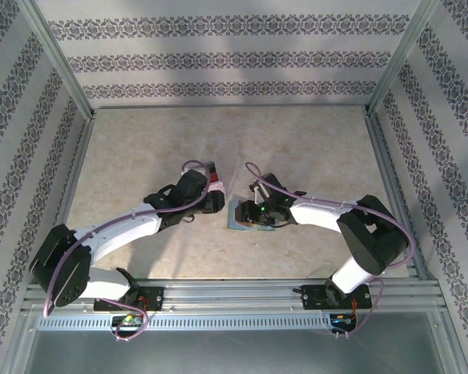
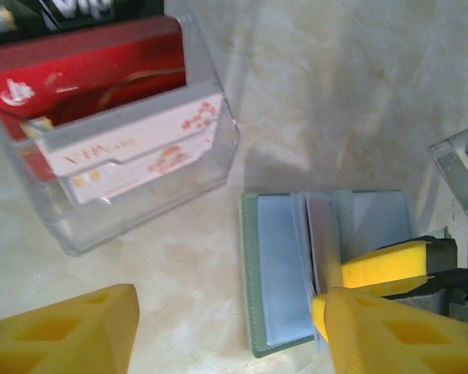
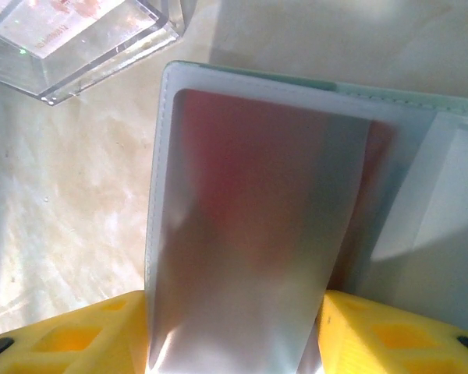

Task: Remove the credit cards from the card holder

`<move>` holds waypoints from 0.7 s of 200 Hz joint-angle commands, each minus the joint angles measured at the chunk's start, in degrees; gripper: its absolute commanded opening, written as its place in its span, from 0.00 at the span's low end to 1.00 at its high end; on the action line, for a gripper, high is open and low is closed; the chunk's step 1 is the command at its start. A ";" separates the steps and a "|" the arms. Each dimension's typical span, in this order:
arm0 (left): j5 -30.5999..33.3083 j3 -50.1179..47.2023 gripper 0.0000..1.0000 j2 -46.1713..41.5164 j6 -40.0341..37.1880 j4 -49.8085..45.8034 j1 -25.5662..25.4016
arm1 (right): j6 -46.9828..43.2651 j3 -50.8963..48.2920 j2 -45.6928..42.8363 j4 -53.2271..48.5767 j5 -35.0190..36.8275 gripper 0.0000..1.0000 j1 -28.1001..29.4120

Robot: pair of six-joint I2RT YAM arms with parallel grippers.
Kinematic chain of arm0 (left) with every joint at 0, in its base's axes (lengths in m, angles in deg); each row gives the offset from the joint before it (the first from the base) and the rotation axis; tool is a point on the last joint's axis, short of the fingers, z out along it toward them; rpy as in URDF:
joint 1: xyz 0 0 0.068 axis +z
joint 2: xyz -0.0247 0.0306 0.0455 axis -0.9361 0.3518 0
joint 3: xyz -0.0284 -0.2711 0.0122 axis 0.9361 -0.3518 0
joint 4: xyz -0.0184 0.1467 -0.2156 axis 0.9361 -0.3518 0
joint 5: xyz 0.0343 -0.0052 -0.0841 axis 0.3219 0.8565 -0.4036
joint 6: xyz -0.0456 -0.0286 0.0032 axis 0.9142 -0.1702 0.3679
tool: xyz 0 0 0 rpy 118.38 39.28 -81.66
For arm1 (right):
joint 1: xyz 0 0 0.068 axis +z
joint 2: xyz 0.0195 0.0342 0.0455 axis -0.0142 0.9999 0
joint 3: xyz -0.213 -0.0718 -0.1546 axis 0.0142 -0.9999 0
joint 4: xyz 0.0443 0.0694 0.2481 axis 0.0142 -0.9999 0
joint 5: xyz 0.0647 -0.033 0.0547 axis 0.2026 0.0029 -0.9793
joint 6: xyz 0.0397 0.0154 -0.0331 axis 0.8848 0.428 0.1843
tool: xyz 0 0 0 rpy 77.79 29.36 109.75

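The pale teal card holder [image 1: 238, 219] lies open on the table between the two arms. My right gripper [image 3: 234, 312] is shut on one upright frosted sleeve of the card holder [image 3: 249, 78], with a yellow finger on each edge. A reddish credit card [image 3: 242, 156] shows through that sleeve. In the left wrist view my left gripper [image 2: 226, 319] stands open over the card holder [image 2: 285, 273]; its right finger [image 2: 390, 327] hangs above it near the middle fold, and its left finger [image 2: 62, 335] is apart over bare table. From above, the left gripper [image 1: 216, 201] and the right gripper [image 1: 259, 212] nearly meet.
A clear plastic tray [image 2: 140, 179] with red and white cards stands just beyond the card holder, at the left gripper's far side [image 1: 213, 173]. Its corner shows in the right wrist view [image 3: 78, 47]. Patterned walls and metal rails bound the marble table [image 1: 296, 148].
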 commanded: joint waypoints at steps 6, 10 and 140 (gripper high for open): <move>1.17 2.18 0.44 3.81 1.85 3.08 -3.07 | -0.16 -3.74 -0.48 2.14 -2.80 0.56 -1.43; 1.17 2.36 0.41 4.44 2.05 3.49 -3.32 | -0.33 -4.00 -0.72 2.25 -3.03 0.56 -1.73; 0.61 10.69 0.29 17.10 3.17 1.62 -5.63 | -6.50 -8.17 -4.87 6.29 -5.95 0.62 -4.28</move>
